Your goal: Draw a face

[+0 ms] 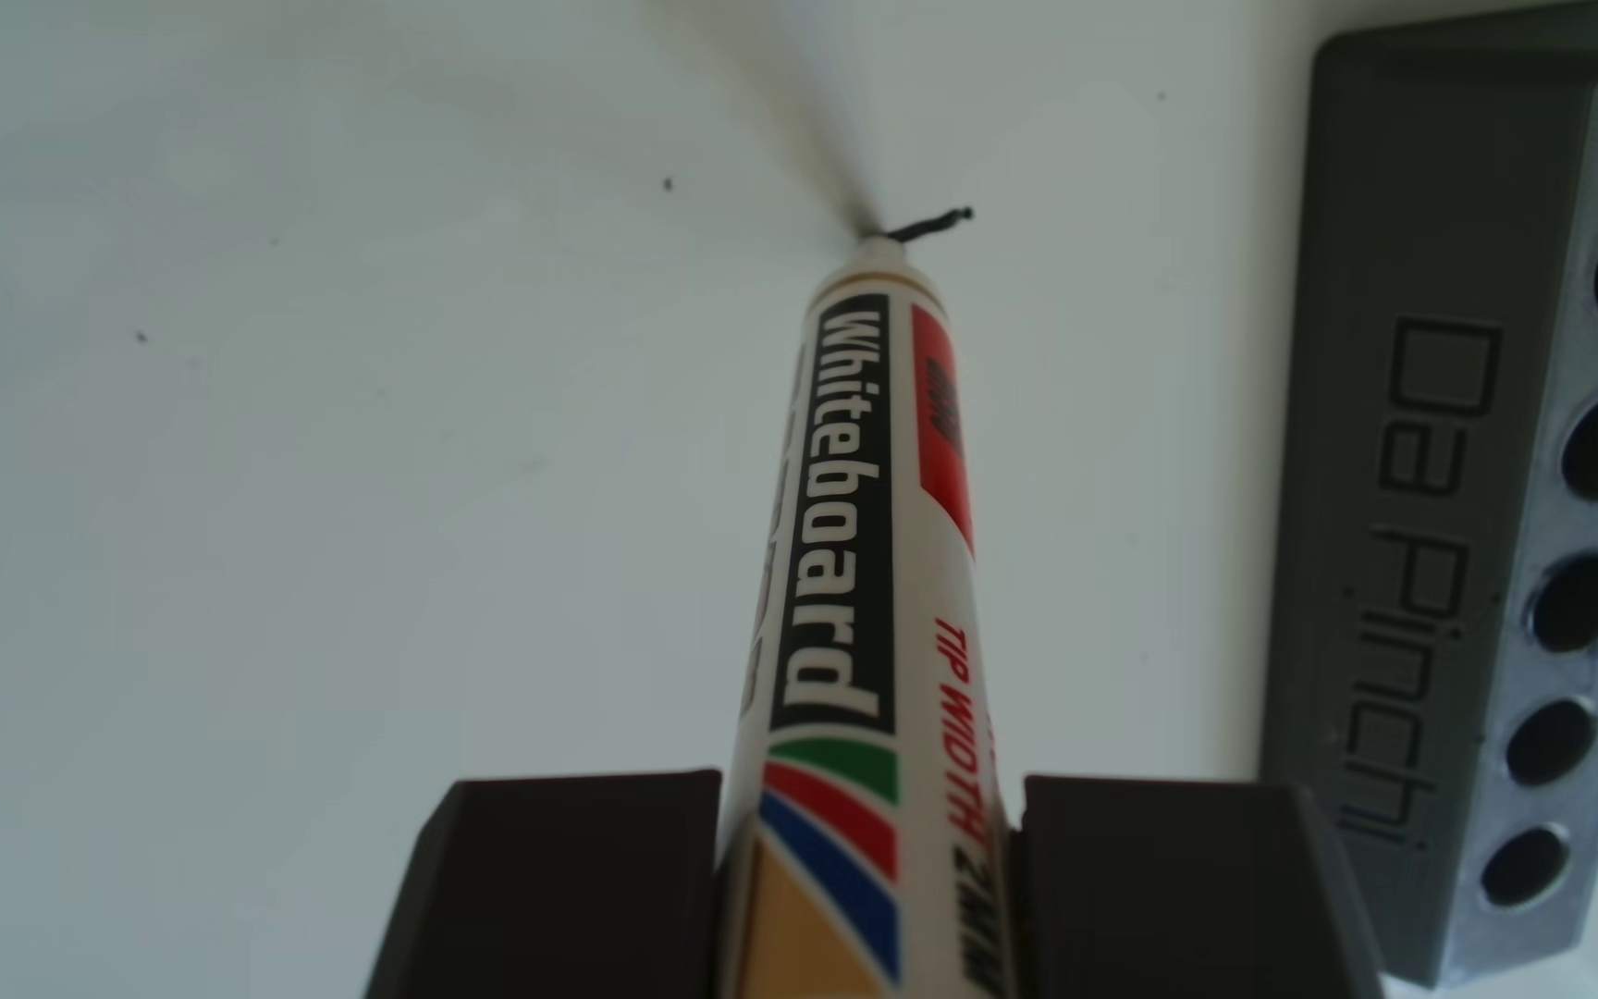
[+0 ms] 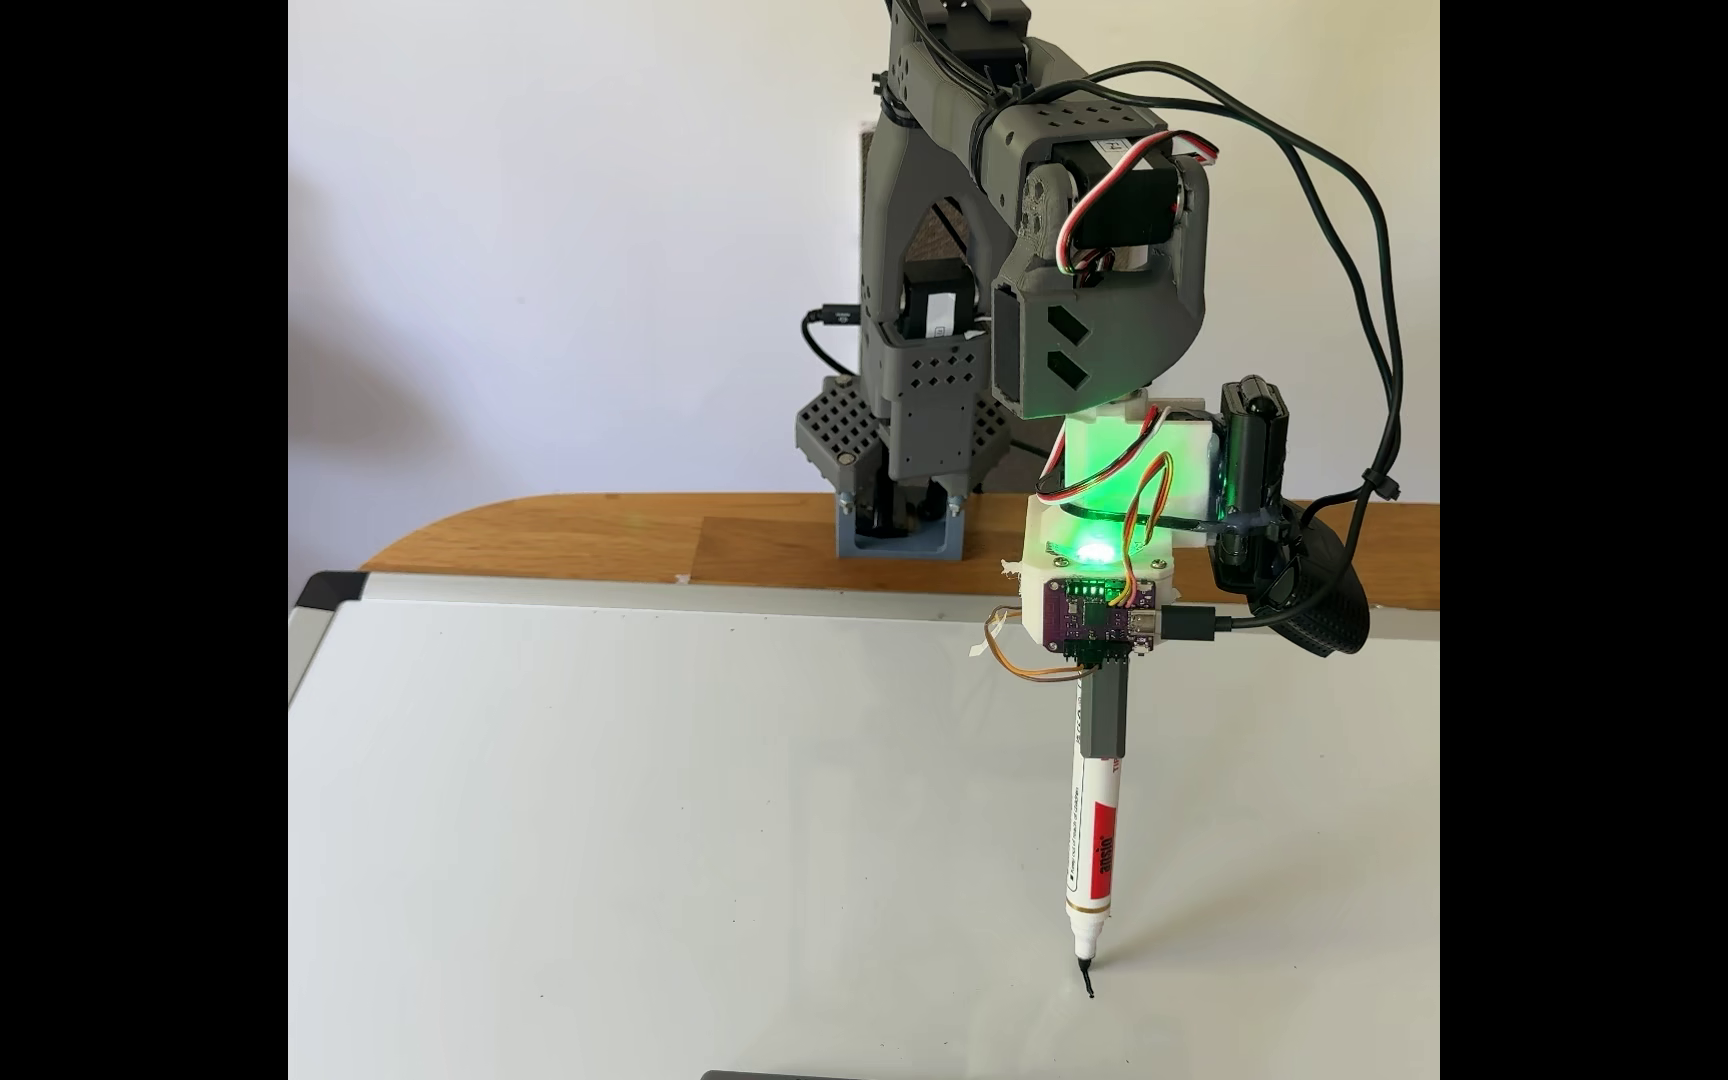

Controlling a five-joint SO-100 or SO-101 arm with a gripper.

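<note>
Sunlit white wall is backing a wooden tabletop (image 2: 631,540) on which a whiteboard (image 2: 631,831) is lying flat, with the arm's base standing just behind it. In the other view the gripper (image 1: 872,864) is clamping a whiteboard marker (image 1: 858,538) snugly between its two dark fingers (image 1: 574,884), and a grey block (image 1: 1468,480) with a row of holes is sitting off to the right. The marker is standing nearly upright, its tip touching the board. The face (image 2: 1086,978) is barely starting: one short, slightly wobbly black stroke beneath the tip, probably a first eye. The second eye and the wide curved mouth are remaining to draw.
</note>
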